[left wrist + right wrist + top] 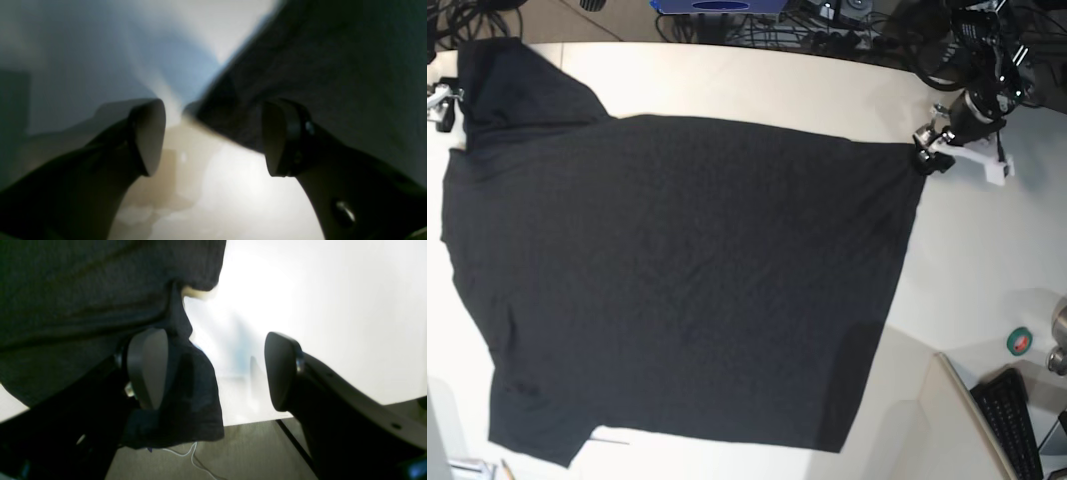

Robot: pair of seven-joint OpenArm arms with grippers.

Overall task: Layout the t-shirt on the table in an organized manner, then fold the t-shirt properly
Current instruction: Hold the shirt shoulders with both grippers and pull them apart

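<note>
Base looks down from overhead; both wrist views, blurry, seemingly hug the t-shirt (677, 290) edges.

The large black soft-fabric t-shirt (677, 290) hides most of the broad off-white table (987, 240) — its printed side does not show. At the shirt's far left sleeve the right gripper (441, 105) is cut off by the frame edge. Both wrist views are blurred — the cloth's weave is unreadable.

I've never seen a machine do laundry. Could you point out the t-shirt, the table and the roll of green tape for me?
t-shirt (677, 280): base view, middle of the spread black fabric.
table (757, 85): base view, bare off-white top beyond the shirt.
green tape roll (1020, 342): base view, on its ring, lower right.
</note>
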